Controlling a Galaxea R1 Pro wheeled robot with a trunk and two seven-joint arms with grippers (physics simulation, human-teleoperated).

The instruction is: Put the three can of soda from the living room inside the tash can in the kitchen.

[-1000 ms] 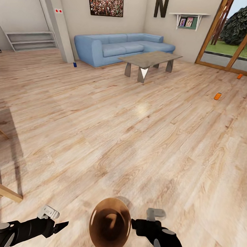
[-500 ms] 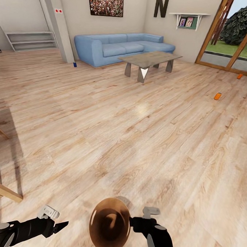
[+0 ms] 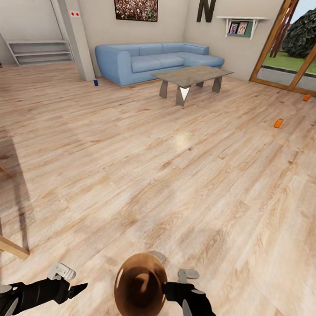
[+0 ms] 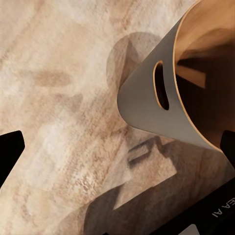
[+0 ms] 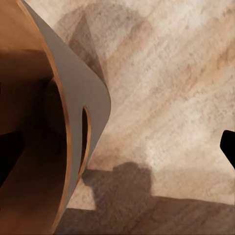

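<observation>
The right end effector had moved left, spread astride the trash can's rim; the left end effector hung spread. Soda cans lay far across the floor.

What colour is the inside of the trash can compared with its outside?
The trash can is brown wood-toned inside and grey outside; the left wrist view shows it best.
</observation>
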